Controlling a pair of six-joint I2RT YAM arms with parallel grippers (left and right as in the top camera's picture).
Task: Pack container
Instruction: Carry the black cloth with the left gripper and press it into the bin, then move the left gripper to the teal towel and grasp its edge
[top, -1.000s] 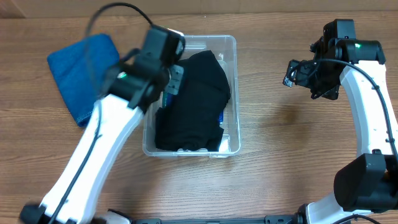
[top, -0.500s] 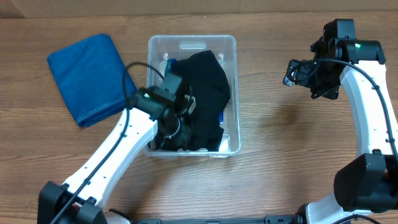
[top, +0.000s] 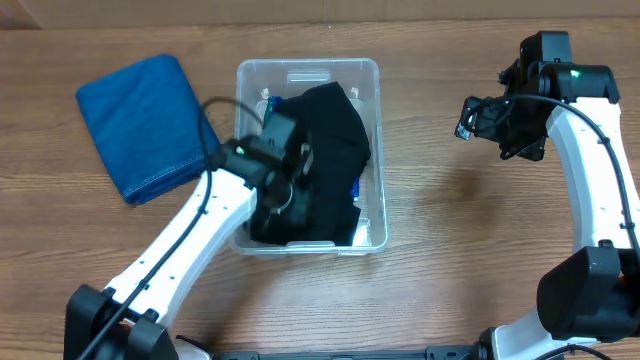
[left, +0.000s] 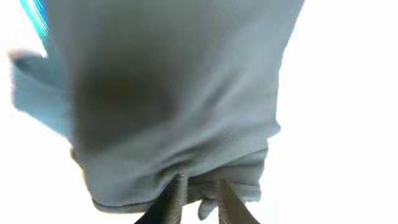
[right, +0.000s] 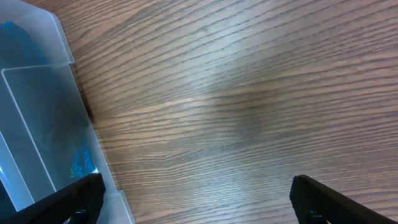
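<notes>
The clear plastic container (top: 372, 100) stands mid-table with a black garment (top: 330, 140) filling it; bits of blue show under the garment. My left gripper (top: 291, 194) is above the container's front left part. In the left wrist view its fingers (left: 200, 200) are close together with nothing held between them. My right gripper (top: 470, 118) hangs open and empty above the table to the right of the container. Its wide-apart fingers (right: 199, 202) frame bare wood, and the container's wall (right: 43, 112) shows at the left.
A folded blue cloth (top: 140, 120) lies on the wooden table (top: 450, 240) to the left of the container. The left arm crosses the table from the front left up to the container.
The left arm came down from high over the container's left side, and its gripper is now just above the black garment. The right arm has not moved.
</notes>
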